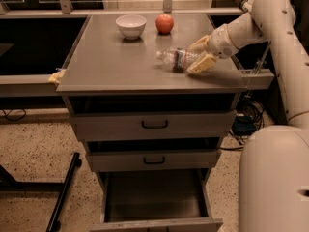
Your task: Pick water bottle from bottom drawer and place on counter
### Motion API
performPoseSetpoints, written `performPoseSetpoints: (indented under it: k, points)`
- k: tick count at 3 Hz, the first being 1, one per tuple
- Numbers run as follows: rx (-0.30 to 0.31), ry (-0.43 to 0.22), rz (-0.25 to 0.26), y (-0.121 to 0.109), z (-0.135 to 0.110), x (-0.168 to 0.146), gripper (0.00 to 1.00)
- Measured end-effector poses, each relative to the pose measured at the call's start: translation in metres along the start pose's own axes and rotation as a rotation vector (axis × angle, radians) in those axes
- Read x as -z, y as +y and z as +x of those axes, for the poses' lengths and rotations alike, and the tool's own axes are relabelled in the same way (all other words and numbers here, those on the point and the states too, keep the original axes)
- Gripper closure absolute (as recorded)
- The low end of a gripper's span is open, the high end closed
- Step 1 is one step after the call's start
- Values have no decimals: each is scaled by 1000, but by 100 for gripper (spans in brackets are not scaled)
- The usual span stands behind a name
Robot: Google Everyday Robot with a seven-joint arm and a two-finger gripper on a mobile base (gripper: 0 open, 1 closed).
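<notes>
The gripper (pixel 200 53) sits low over the right half of the counter (pixel 111 62), its two pale fingers (pixel 203 63) set one on each side of the base end of the water bottle (pixel 176 58) and letting it go, as far as the view shows. The arm (pixel 251 25) reaches in from beyond the counter's right edge, which explains why the grasp is on the bottle's base and not its neck. The bottle lies on its side on the counter, cap pointing toward the counter's left, label band just clear of the fingers. It rests flat on the top, well in from the counter's front edge, so it should not drop when let go, though a round bottle lying down may roll a little.

A white bowl (pixel 131 25) and a red apple (pixel 164 23) stand at the counter's far edge, apart from the bottle. Beneath the counter, the bottom drawer (pixel 154 197) hangs pulled out with nothing visible inside, so in my judgement only the release and withdrawal remain
</notes>
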State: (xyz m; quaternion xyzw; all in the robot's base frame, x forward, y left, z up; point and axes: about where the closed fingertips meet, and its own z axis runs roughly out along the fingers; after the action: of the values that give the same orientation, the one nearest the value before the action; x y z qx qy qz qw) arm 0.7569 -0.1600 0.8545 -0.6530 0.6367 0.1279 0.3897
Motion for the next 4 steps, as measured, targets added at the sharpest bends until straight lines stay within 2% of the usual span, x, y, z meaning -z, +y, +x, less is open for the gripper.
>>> performPoseSetpoints:
  k: [1,2,3,4]
  points:
    - [0,0,0,0,0,0,0]
    - [1,-1,0,0,0,-1,0]
    - [14,14,33,-7,-6,19,0]
    - [13,34,95,-17,-7,59,0]
